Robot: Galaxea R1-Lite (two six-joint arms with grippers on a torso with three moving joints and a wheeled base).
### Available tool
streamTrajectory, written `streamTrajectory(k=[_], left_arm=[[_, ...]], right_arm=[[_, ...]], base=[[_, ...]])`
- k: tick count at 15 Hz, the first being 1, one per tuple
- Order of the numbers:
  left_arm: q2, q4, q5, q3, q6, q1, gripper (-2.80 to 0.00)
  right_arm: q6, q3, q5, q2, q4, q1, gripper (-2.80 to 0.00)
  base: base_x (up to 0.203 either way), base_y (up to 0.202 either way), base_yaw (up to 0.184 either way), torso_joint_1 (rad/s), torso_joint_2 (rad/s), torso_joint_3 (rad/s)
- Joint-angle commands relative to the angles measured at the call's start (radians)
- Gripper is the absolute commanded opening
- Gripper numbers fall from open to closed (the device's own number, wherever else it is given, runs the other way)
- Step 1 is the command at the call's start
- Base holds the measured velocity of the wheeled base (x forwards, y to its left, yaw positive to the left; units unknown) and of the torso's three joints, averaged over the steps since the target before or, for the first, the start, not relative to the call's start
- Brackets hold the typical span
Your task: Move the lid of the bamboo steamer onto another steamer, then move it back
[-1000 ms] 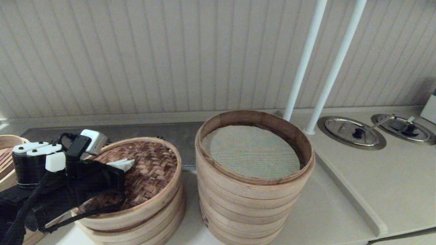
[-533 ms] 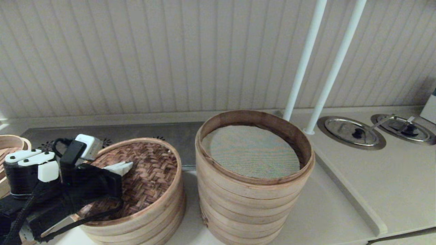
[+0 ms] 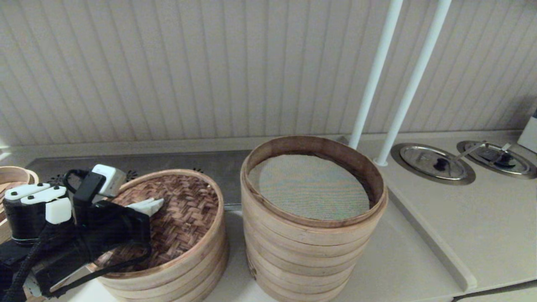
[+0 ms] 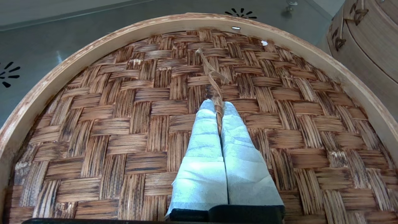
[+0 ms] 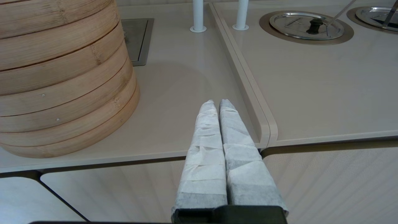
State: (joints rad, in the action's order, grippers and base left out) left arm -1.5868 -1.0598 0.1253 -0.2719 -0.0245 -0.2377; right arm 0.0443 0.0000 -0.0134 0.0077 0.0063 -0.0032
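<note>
The bamboo steamer lid (image 3: 184, 209), dark woven top and pale rim, sits level on the short steamer (image 3: 197, 274) at the left. My left gripper (image 3: 153, 205) is over the lid's middle. In the left wrist view its taped fingers (image 4: 202, 137) are shut on the lid's twisted fibre handle (image 4: 214, 81), above the weave (image 4: 124, 124). The tall steamer (image 3: 310, 247) with its greenish-grey mesh liner (image 3: 310, 186) stands uncovered just to the right. My right gripper (image 5: 216, 104) is shut and empty, hanging near the counter's front edge beside the tall steamer (image 5: 62, 77); the head view does not show it.
Two white poles (image 3: 373, 84) rise behind the tall steamer. Round metal covers (image 3: 434, 163) are set in the raised counter (image 3: 482, 218) to the right, past a step edge (image 3: 428, 239). Another bamboo steamer (image 3: 10, 176) shows at the far left. A steel plate (image 3: 168, 161) lies behind.
The lid was tilted and slightly raised a second ago; it has come down with my left gripper and now sits level on the short steamer. The left arm shifted slightly left.
</note>
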Motion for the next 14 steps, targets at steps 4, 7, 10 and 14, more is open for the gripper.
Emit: streamTrajectory(k=[4,7,10,14], left_arm=[[-0.020,-0.009,-0.015,-0.010,0.012,0.000,0.00],[0.018,-0.008,-0.016,-0.008,0.014,0.001,0.00],[0.089,0.005,-0.020,-0.010,0.014,0.001,0.00],[0.211,0.071,-0.069,-0.012,0.013,0.039,0.00]], right_arm=[[0.000,0.003,0.000,0.000,0.000,0.000,-2.80],[0.000,0.003,0.000,0.001,0.000,0.000,-2.80],[0.000,0.003,0.000,0.000,0.000,0.000,-2.80],[0.000,0.003,0.000,0.000,0.000,0.000,-2.80]], base=[[0.000,0.000,0.000,0.000,0.00,0.000],[0.000,0.000,0.000,0.000,0.00,0.000],[0.000,0.000,0.000,0.000,0.00,0.000],[0.000,0.000,0.000,0.000,0.00,0.000]])
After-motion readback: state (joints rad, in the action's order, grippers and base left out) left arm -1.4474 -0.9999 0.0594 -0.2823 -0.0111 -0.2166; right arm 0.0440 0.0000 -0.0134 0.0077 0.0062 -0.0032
